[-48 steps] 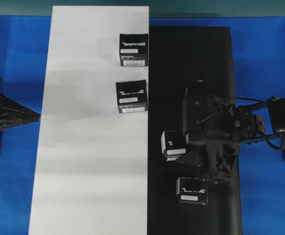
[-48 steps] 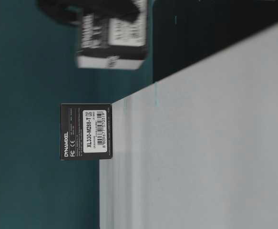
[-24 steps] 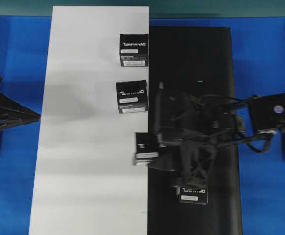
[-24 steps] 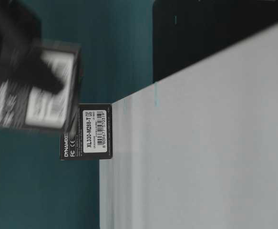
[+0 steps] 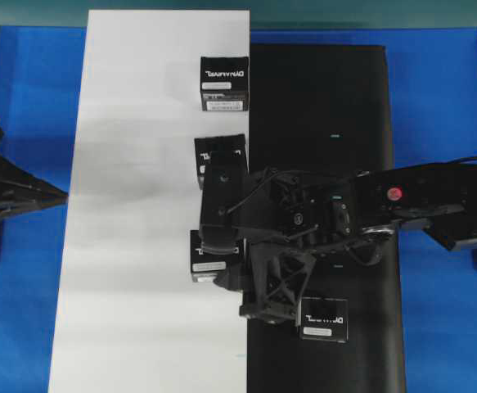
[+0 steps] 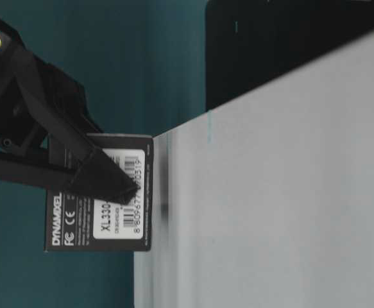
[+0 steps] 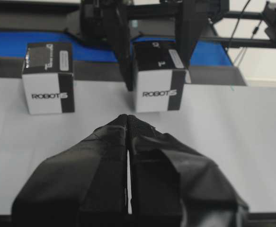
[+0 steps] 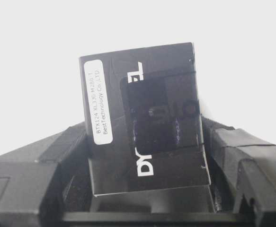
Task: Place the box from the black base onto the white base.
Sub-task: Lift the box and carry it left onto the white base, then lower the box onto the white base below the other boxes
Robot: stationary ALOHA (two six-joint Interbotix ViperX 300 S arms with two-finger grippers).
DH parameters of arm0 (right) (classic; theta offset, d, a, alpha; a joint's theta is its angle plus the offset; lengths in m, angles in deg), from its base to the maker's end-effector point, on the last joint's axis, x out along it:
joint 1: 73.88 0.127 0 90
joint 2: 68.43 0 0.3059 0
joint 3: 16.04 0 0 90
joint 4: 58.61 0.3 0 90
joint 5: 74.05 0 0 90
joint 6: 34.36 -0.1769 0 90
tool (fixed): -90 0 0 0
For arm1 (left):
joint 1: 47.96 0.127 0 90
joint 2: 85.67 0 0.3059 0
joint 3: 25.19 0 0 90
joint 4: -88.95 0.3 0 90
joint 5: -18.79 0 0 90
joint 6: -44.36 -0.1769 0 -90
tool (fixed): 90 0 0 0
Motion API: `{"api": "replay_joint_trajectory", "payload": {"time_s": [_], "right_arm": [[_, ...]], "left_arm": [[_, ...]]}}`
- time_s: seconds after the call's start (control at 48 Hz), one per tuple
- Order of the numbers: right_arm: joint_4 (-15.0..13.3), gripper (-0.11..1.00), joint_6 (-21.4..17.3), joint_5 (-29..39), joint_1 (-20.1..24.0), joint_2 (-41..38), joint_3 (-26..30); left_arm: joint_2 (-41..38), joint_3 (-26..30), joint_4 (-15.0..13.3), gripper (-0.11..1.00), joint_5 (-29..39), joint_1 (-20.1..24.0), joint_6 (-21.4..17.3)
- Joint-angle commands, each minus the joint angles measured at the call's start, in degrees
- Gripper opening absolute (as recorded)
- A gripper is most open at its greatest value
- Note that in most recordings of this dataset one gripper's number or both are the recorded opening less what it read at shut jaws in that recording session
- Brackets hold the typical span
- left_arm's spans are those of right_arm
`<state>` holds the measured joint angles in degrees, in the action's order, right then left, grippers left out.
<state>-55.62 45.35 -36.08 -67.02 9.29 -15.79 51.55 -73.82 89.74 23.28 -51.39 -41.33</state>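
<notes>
My right gripper (image 5: 215, 250) is shut on the box (image 5: 209, 262), a small black carton with a white label, its fingers (image 7: 121, 52) on both sides. The box (image 7: 157, 78) is at the right edge of the white base (image 5: 140, 246), level with its surface; I cannot tell whether it touches. The right wrist view shows the box (image 8: 145, 118) tilted between the dark pads, white below it. Right of the white base lies the black base (image 5: 328, 90), with one more box (image 5: 323, 318) near its front. My left gripper (image 7: 128, 118) is shut and empty, just left of the white base and facing the held box.
Two more black boxes stand on the white base: one at the far end (image 5: 224, 84), one (image 5: 222, 147) just behind the right gripper and partly hidden by it. The right arm (image 5: 402, 201) stretches across the black base. Blue table (image 5: 29, 98) surrounds both bases.
The right gripper has carried the box to the left, off the black base, across the seam and to the white base's right edge. The left arm has not moved.
</notes>
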Motion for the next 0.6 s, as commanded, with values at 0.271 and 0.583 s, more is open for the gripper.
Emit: {"api": "replay_joint_trajectory", "payload": {"time_s": [0.271,0.583], "right_arm": [[-1.2,0.6,-0.1,0.5,-1.3,-1.1,0.9],[-1.2,0.6,-0.1,1.8,-1.6,-1.5,0.7]], "left_arm": [[-0.4,1.2,0.2,-0.02,-0.4,-0.4,0.1],[-0.4,1.2,0.2,-0.02,-0.2,-0.4,0.1]]}}
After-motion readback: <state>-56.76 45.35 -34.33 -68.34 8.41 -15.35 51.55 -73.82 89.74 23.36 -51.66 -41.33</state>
